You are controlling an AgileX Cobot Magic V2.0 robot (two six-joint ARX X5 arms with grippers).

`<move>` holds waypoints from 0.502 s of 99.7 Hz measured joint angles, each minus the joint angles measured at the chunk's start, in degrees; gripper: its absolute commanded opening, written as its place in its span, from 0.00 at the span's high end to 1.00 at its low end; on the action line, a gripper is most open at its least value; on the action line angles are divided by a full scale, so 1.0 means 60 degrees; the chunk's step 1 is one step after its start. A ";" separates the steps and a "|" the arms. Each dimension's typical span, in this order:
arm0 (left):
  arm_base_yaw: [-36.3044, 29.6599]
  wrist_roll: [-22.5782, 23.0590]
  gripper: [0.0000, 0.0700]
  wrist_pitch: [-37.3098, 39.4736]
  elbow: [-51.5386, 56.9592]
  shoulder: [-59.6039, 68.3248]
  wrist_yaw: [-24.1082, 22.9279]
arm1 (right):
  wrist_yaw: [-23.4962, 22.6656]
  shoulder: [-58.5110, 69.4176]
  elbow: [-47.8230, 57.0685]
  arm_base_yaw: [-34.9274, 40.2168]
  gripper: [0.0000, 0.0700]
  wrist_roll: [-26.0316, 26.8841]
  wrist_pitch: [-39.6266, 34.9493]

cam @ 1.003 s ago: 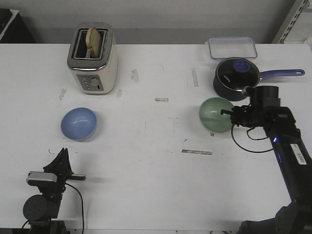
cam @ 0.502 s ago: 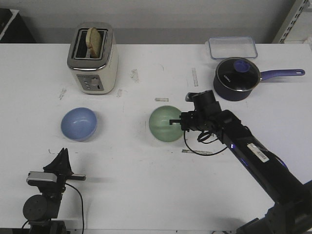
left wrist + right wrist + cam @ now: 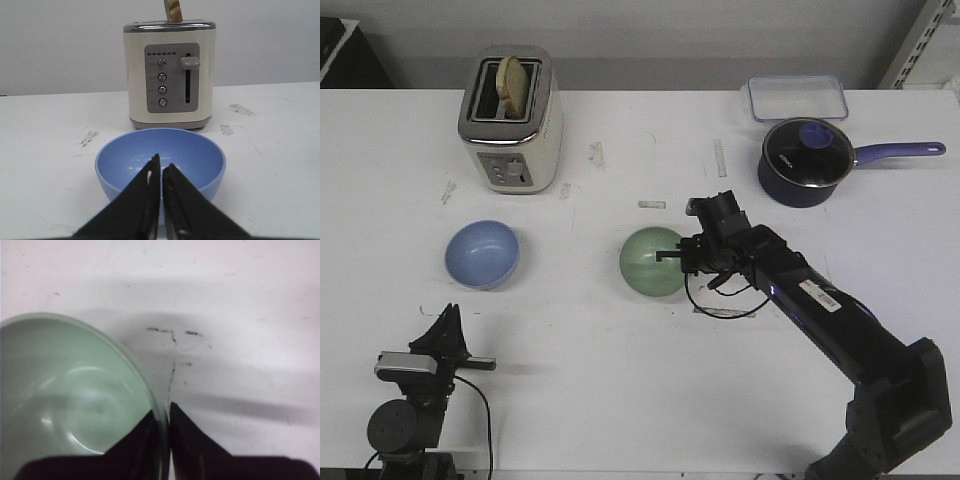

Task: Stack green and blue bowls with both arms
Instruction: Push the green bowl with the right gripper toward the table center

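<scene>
Desk: white, scuffed, grey wall behind.
Toaster: landmark, bread in its slot.
Blue bowl: empty, just in front of the toaster.
Green bowl: empty, right of the toaster, mid-desk.
Right hand: clenched on the green bowl's rim.
Left hand: fingers pressed together, grasping nothing, near the blue bowl.
Saucepan: lidded, far right of the toaster.
Clear tub: behind it.

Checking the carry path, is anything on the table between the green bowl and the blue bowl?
Nothing visible. The right gripper grips the green bowl by its rim, and only bare table lies between it and the blue bowl.
</scene>
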 measured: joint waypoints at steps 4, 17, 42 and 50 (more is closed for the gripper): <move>0.0000 0.0000 1.00 0.0000 0.0000 0.0000 0.0000 | 0.0000 0.0011 0.0000 0.0018 1.00 0.0000 0.0004; 0.0000 0.0000 1.00 0.0004 0.0000 0.0000 0.0000 | 0.0000 0.0040 0.0000 0.0069 1.00 0.0000 0.0004; 0.0000 0.0000 1.00 0.0000 0.0000 0.0000 0.0000 | 0.0000 0.0248 -0.0007 0.0240 1.00 0.0000 0.0011; 0.0000 0.0000 1.00 0.0004 0.0000 0.0000 0.0000 | 0.0000 0.0251 -0.0007 0.0288 0.98 0.0000 0.0117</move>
